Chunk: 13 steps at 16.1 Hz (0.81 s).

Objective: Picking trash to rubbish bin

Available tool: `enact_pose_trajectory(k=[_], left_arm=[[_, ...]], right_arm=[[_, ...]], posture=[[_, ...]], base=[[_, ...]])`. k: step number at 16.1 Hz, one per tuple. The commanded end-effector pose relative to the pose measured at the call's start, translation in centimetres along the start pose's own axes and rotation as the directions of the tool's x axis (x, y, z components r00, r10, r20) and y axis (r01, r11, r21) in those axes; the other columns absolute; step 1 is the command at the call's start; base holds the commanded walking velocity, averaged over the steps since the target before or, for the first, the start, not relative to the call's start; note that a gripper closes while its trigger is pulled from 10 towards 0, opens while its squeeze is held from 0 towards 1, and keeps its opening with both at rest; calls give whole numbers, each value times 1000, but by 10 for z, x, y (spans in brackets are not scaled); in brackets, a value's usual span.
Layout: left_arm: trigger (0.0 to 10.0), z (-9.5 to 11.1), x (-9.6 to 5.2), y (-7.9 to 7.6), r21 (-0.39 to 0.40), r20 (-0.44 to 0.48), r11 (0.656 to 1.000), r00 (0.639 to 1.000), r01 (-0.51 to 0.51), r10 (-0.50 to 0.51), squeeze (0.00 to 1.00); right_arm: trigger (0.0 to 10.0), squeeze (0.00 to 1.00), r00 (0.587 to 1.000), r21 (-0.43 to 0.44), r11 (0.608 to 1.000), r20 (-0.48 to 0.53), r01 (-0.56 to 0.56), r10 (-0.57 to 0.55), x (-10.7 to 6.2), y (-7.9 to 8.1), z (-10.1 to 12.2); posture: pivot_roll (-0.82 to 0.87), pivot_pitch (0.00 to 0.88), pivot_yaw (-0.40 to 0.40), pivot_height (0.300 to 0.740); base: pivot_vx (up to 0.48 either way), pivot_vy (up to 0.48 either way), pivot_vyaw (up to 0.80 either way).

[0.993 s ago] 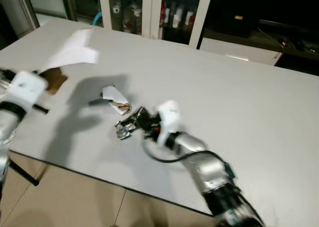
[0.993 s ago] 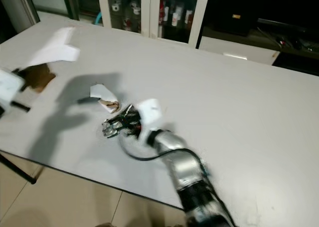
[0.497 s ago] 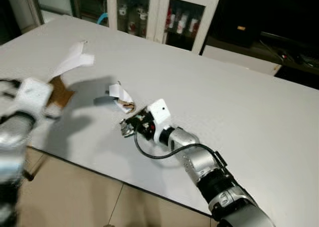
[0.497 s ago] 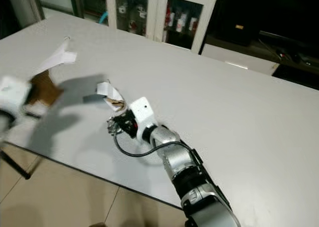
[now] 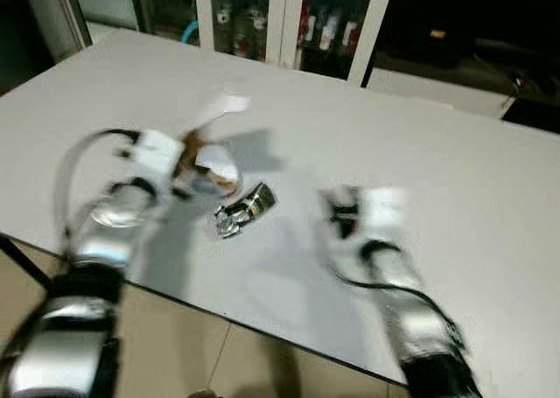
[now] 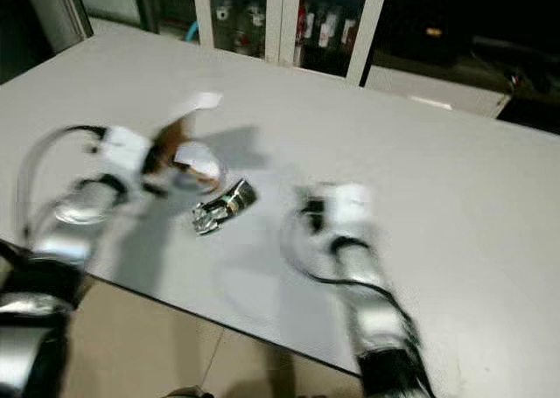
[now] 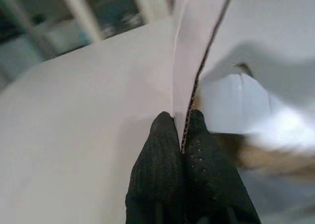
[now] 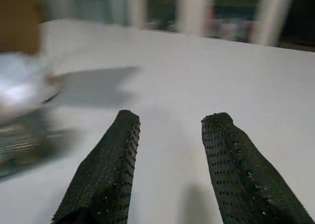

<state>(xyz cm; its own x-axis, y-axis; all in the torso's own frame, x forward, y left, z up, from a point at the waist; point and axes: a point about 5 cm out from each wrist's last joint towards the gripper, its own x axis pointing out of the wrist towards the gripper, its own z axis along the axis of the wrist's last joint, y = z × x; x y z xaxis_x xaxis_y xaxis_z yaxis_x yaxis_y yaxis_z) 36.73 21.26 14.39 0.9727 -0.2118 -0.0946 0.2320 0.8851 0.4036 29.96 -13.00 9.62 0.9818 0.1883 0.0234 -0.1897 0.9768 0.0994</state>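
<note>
A flat piece of card (image 5: 219, 111), white with a brown side, stands up from my left gripper (image 5: 181, 160); in the left wrist view the gripper (image 7: 180, 119) is shut on the card's (image 7: 192, 47) thin edge. Just beyond it on the white table (image 5: 472, 162) lies a crumpled white paper (image 5: 216, 165). A crushed silver wrapper (image 5: 243, 212) lies near the table's front edge. My right gripper (image 5: 334, 209) is to the right of the wrapper, apart from it and blurred. In the right wrist view the gripper (image 8: 172, 119) is open and holds nothing, with the wrapper (image 8: 19, 101) a silver blur off to one side.
A white glass-door cabinet (image 5: 262, 22) stands behind the table, with dark furniture (image 5: 472, 39) at the back right. The table's front edge (image 5: 262, 324) runs close below the wrapper, with tiled floor (image 5: 219, 363) under it.
My right gripper has drawn back to the right, away from the silver wrapper, which stays on the table. My left arm has swung in with the card, up to the crumpled paper.
</note>
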Motion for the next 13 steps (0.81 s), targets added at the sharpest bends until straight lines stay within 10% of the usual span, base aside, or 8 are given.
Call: enact_pose_trajectory(k=[1, 5, 13], left_arm=[[0, -4, -1, -4, -38, 6, 999, 1000, 25, -24, 0], [0, -8, -5, -30, -139, 77, 986, 994, 89, -78, 0], [0, -2, -21, -100, -258, 179, 934, 962, 248, -206, 0]], right_arm=[[10000, 0, 995, 13, 996, 48, 92, -93, -7, -22, 10], [10000, 0, 978, 36, 978, 47, 203, -205, -28, -47, 12], [10000, 0, 971, 61, 970, 40, 234, -237, -24, -48, 17]], posture=[[11, 18, -37, 740], [14, 18, -33, 740], [34, 17, -48, 740]], base=[[0, 0, 0], [0, 0, 0], [0, 0, 0]])
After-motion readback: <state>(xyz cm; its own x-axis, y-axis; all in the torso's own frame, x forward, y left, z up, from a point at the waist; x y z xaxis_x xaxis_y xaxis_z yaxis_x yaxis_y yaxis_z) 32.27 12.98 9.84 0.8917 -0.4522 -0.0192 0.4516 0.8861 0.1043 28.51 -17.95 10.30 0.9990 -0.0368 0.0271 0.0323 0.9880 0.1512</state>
